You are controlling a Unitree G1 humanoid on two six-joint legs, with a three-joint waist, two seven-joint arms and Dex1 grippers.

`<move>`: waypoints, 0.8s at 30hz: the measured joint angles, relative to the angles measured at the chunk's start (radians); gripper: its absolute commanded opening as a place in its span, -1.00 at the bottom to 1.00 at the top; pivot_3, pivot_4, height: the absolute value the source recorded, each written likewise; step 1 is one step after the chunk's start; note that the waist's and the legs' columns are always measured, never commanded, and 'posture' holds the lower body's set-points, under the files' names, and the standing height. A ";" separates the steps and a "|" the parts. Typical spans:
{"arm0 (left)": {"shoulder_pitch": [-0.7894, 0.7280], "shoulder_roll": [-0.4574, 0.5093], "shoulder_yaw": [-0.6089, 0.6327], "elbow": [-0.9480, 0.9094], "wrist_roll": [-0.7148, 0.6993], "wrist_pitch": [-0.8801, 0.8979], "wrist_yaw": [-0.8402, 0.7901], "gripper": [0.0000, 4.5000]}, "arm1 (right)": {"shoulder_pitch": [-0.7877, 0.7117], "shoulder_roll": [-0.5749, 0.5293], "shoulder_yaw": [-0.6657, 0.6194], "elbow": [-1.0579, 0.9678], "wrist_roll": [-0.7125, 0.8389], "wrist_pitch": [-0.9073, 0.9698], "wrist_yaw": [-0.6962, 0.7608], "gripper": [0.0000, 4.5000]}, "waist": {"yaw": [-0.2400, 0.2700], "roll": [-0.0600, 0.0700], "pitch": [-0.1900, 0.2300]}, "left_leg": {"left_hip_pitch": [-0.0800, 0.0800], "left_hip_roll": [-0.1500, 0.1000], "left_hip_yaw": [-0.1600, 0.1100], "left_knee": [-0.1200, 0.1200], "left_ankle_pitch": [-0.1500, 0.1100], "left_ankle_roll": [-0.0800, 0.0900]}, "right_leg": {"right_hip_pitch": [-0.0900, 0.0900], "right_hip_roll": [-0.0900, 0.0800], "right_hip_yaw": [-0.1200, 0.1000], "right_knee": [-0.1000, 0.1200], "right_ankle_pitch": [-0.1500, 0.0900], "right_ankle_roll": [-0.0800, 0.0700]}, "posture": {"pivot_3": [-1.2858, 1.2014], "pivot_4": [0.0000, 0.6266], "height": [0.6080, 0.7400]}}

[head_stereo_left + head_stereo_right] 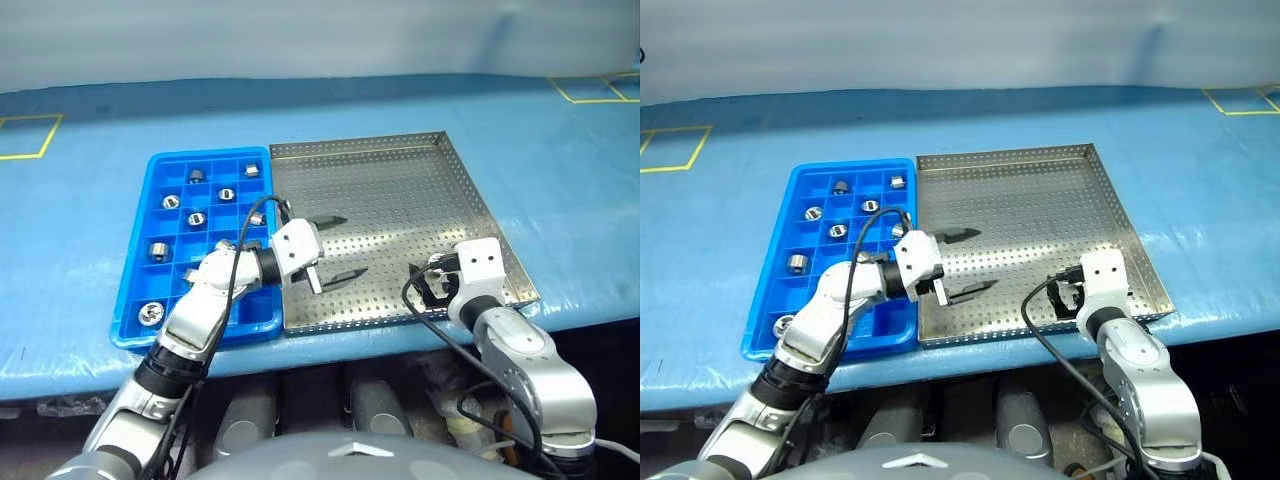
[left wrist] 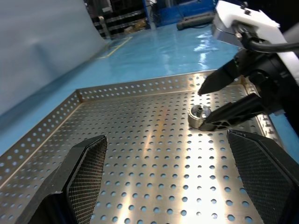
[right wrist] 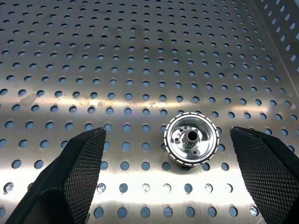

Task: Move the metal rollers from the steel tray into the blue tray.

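steel tray (image 1: 400,190): 1 roller (image 3: 191,138) | blue tray (image 1: 140,250): 10 | both grippers (image 1: 335,248) (image 1: 428,285) apart

The steel tray (image 1: 400,190) is bright, glossy metal, its floor pierced with small holes and mirroring the light. The roller (image 3: 191,138) on it is polished chrome with a finely ridged rim. The blue tray (image 1: 150,220) looks like smooth, slightly shiny plastic. The 2 gripper fingers (image 3: 77,172) are matt black with a rough, knurled texture.
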 measured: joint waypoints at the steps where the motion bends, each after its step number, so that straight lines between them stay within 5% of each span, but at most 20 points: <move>1: 0.000 -0.002 -0.009 0.000 0.000 0.007 -0.005 0.99 | -0.012 0.015 -0.004 0.019 -0.001 0.000 -0.009 1.00 | -0.003 0.000 0.000 | 0.000 0.000 0.000 0.000 0.000 0.000 | 0.000 0.000 0.000 0.000 0.000 0.000 | -0.10 -0.52 1.00; 10: 0.009 -0.020 -0.042 -0.004 -0.002 0.060 -0.028 0.99 | -0.124 0.075 -0.019 0.145 -0.010 0.026 -0.078 1.00 | -0.015 0.002 -0.001 | 0.000 0.000 0.000 -0.001 0.000 0.000 | 0.000 0.000 0.001 0.000 0.000 0.000 | -0.09 -0.52 1.00; 13: 0.016 -0.021 -0.042 -0.005 -0.002 0.066 -0.030 1.00 | -0.149 0.080 -0.019 0.183 -0.025 0.057 -0.101 0.74 | -0.014 0.002 -0.001 | 0.000 0.000 0.000 -0.001 0.000 0.000 | -0.001 0.000 0.001 0.000 0.000 0.001 | -0.09 -0.52 1.00; 20: 0.037 -0.016 -0.041 -0.019 -0.002 0.084 -0.031 1.00 | -0.168 0.070 0.000 0.159 -0.046 0.132 -0.119 -0.24 | -0.011 0.002 -0.001 | 0.000 0.000 0.000 -0.001 0.000 0.001 | 0.000 0.000 0.001 0.000 0.001 0.001 | -0.07 -0.52 1.00; 24: 0.042 -0.019 -0.011 -0.038 -0.019 0.085 -0.015 1.00 | -0.202 0.051 0.043 0.128 -0.058 0.171 -0.118 -0.24 | -0.012 0.003 -0.001 | 0.000 0.000 0.001 0.000 0.000 0.001 | -0.002 0.000 0.001 0.000 0.000 0.001 | -0.05 -0.52 1.00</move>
